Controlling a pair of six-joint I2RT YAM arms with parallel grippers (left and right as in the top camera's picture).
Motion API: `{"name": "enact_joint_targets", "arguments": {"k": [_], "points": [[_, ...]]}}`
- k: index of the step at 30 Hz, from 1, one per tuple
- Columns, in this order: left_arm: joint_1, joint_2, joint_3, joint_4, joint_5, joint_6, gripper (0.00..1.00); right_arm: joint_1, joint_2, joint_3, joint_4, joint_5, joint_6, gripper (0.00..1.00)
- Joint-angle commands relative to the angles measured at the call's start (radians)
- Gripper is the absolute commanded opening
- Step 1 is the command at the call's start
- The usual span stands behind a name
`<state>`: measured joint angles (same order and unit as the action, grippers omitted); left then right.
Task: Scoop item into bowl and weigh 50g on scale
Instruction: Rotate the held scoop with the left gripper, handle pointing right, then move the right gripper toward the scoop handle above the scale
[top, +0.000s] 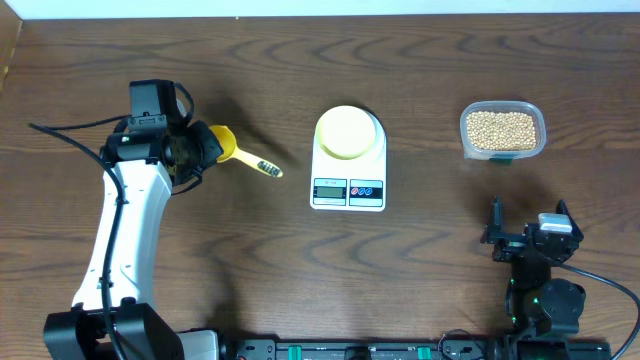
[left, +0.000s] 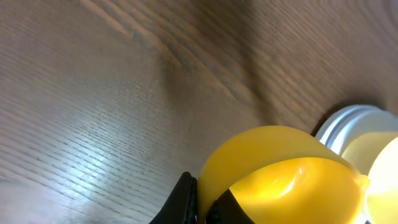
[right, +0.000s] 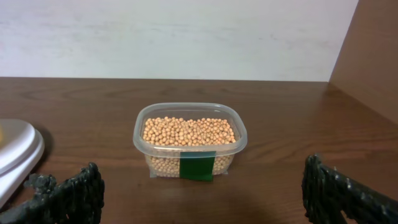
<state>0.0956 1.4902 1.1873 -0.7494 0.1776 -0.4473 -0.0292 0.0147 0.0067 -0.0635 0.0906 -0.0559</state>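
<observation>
- your scale sits mid-bench, display end toward the near edge
- bowl on its platform, at the far end
- tub right of the scale, well apart, with beans in it
- scoop just left of the scale, handle end nearest it, cup end in your left fingers
- right fingers before the tub, apart from it, not touching

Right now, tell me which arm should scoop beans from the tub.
Right, probably, once the left hands it the scoop. The left hand is shut on the yellow scoop, and the scale lies between it and the tub. The right hand is nearer the tub and open and empty.
</observation>
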Motion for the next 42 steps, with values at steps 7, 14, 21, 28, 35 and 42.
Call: {"name": "enact_joint_targets", "arguments": {"k": [7,14,21,28,35,42], "points": [[-0.002,-0.017,-0.004,0.0,-0.008,-0.409,0.08,0.004,-0.008,-0.001,-0.003,0.011,-0.002,0.99],[-0.002,-0.017,-0.004,-0.057,0.028,-0.64,0.08,0.004,-0.008,-0.001,-0.003,0.011,-0.002,0.99],[-0.003,-0.017,-0.004,-0.057,0.095,-0.666,0.08,0.004,-0.008,-0.001,-0.003,0.011,-0.002,0.99],[-0.003,-0.017,-0.004,-0.063,0.103,-0.666,0.08,0.004,-0.008,-0.001,0.008,0.09,-0.139,0.99],[-0.003,-0.016,-0.005,-0.069,0.103,-0.665,0.08,0.004,-0.008,-0.001,0.008,0.098,-0.143,0.99],[-0.003,-0.016,-0.005,-0.091,0.103,-0.666,0.08,0.004,-0.008,-0.001,0.018,0.056,-0.138,0.99]]}}
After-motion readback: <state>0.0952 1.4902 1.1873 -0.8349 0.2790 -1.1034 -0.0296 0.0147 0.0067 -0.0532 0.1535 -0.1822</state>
